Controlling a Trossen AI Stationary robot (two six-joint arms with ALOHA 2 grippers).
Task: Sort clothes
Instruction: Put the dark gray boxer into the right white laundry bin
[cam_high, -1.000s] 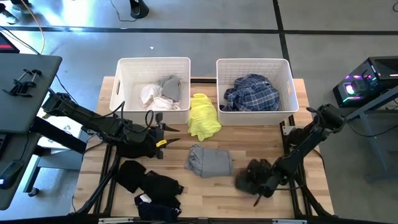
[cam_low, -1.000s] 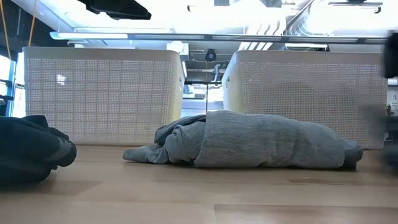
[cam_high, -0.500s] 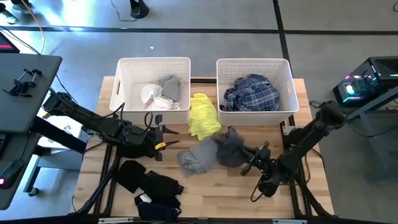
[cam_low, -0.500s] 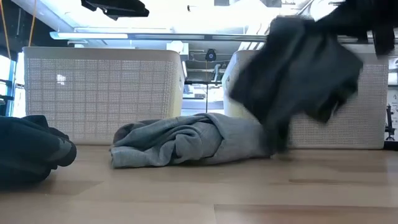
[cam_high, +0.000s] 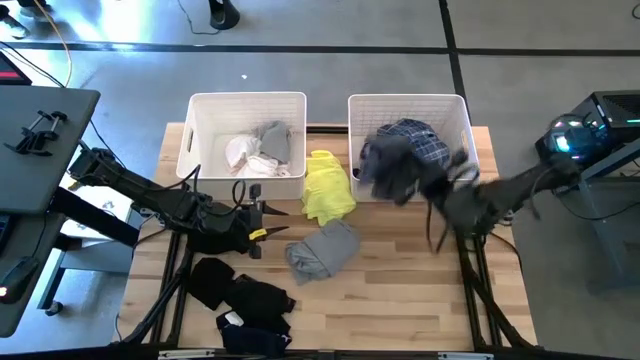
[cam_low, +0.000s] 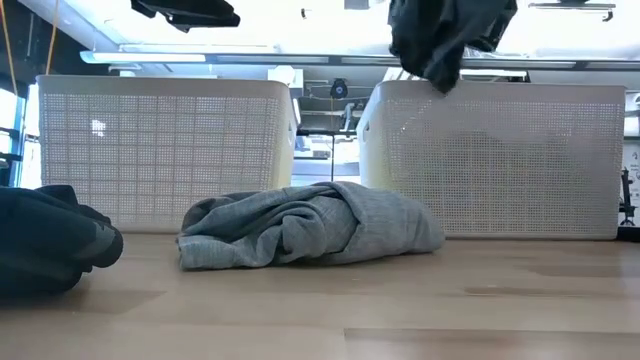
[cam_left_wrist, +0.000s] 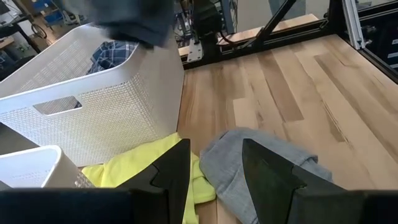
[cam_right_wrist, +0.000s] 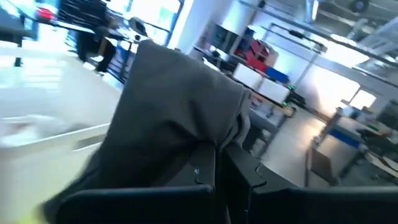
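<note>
clamped on a dark grey garment, my right gripper now hangs over the near rim of the right bin, where half a second ago it was low over the table with the cloth dragging beside the light grey garment. in the low view the dark cloth is lifted clear above the bin wall, no longer touching the table. the blue plaid garment already lies in that bin, so i judge the carry nearly done and the release the step in hand. the light grey piece, pulled into a looser heap, lies alone mid-table, with the yellow garment between the two bins. my left gripper waits, fingers apart, near the left bin, which holds white and grey pieces; the black garments at the table's near left corner are still unsorted.
</note>
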